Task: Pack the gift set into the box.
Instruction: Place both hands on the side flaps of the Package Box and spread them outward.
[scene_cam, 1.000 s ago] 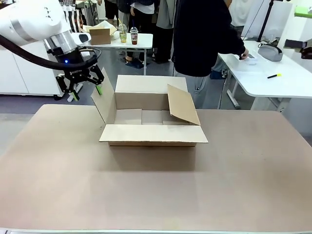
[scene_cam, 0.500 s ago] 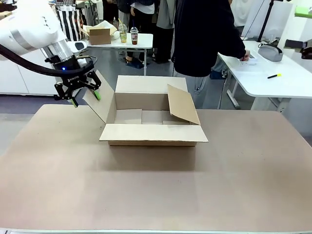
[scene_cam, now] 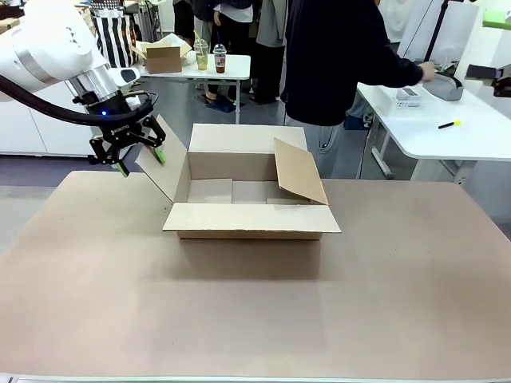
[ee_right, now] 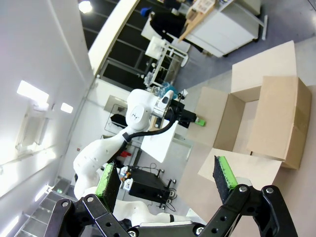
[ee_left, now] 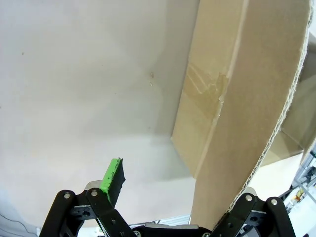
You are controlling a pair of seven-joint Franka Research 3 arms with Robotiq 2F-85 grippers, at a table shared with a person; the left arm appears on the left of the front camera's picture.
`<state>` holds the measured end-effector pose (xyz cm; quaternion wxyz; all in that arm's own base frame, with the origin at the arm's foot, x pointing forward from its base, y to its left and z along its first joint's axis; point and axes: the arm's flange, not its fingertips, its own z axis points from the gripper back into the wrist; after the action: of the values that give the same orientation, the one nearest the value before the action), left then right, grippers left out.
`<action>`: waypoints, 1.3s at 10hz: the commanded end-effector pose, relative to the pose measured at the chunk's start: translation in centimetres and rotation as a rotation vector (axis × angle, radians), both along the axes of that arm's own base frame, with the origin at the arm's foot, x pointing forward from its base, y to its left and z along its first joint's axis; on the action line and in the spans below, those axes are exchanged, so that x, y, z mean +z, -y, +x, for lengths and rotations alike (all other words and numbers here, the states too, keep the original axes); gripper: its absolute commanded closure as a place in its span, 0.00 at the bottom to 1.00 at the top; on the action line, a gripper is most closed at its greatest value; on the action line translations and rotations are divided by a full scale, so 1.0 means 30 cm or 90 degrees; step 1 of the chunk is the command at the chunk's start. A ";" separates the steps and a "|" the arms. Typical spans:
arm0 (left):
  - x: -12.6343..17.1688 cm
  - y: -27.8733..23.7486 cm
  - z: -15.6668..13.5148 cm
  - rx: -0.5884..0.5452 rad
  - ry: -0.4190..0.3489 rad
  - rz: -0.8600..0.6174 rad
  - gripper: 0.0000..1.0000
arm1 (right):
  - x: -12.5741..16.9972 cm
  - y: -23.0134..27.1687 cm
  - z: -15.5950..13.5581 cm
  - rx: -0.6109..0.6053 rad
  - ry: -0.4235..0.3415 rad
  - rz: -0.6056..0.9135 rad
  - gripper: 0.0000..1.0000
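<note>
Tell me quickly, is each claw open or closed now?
Left claw: open, with the box flap between its jaws.
Right claw: open, holding nothing.

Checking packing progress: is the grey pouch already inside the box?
No, the grey pouch lies on the white side table by the person's hand, well away from the box.
</note>
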<state>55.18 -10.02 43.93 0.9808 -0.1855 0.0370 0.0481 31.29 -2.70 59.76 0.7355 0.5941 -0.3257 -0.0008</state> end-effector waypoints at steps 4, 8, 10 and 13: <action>0.005 -0.003 -0.001 -0.003 0.004 0.007 0.00 | 0.102 -0.396 0.272 0.045 -0.064 -0.267 0.00; 0.005 -0.003 -0.001 -0.003 0.004 0.007 0.00 | -0.133 -0.797 0.359 0.045 -0.111 -0.679 0.00; 0.005 -0.003 -0.001 -0.003 0.004 0.007 0.00 | -0.199 -0.835 0.342 0.085 -0.115 -0.696 0.00; 0.005 -0.003 -0.001 -0.003 0.004 0.007 0.00 | -0.193 -0.832 0.329 0.063 -0.074 -0.658 0.00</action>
<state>55.29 -10.05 43.90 0.9809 -0.1850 0.0369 0.0476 41.42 22.40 53.67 0.9521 0.1579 -0.1998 0.1692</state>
